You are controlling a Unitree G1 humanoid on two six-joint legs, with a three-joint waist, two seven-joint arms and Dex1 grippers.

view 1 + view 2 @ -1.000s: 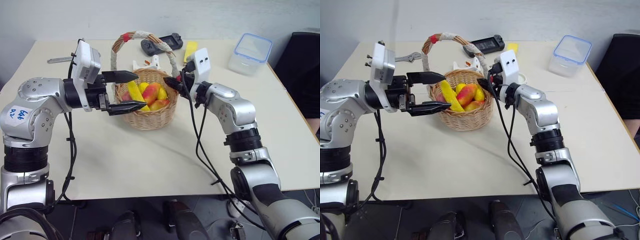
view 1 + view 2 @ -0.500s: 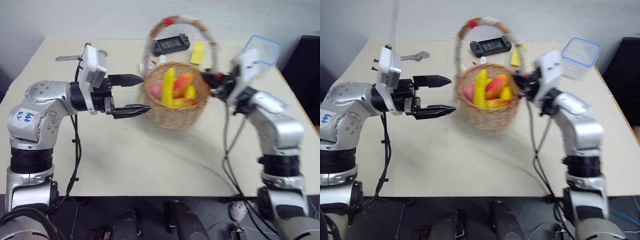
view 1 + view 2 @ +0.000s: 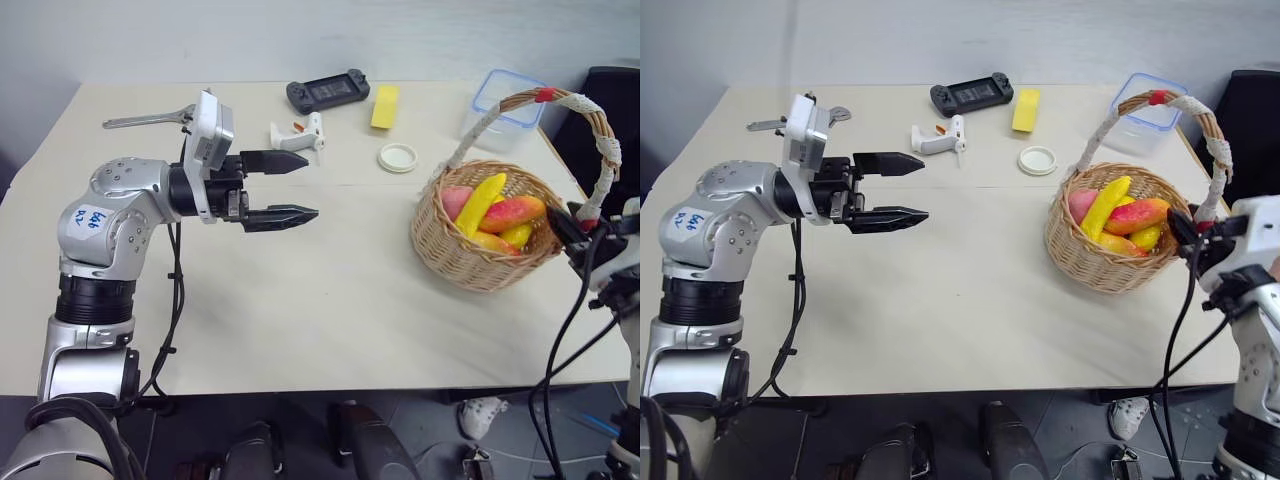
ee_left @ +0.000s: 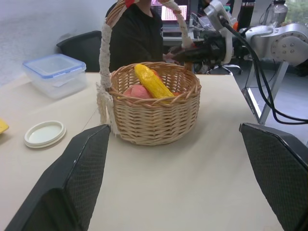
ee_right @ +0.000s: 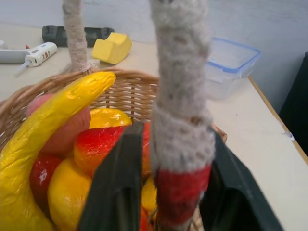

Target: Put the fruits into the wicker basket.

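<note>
The wicker basket (image 3: 490,265) stands at the table's right side with the fruits inside it: a yellow banana (image 3: 482,203), a red-orange mango (image 3: 515,211), a pink peach (image 3: 455,200) and a lemon-like one (image 3: 518,236). My right gripper (image 3: 570,225) is at the basket's right edge, shut on the foot of its taped handle (image 5: 180,120), a finger on each side. My left gripper (image 3: 310,185) hovers open and empty over the table's left half, pointing towards the basket (image 4: 159,120) and well apart from it.
A clear blue-rimmed box (image 3: 500,105) sits just behind the basket. A white lid (image 3: 398,158), a yellow block (image 3: 384,105), a black game controller (image 3: 328,93), a white tool (image 3: 297,135) and a wrench (image 3: 145,121) lie along the back. A person (image 4: 137,36) sits beyond the right edge.
My right gripper has pulled the basket with the fruits from the table's middle to its right side. The left gripper has stayed open and almost still. The camera view has not shifted.
</note>
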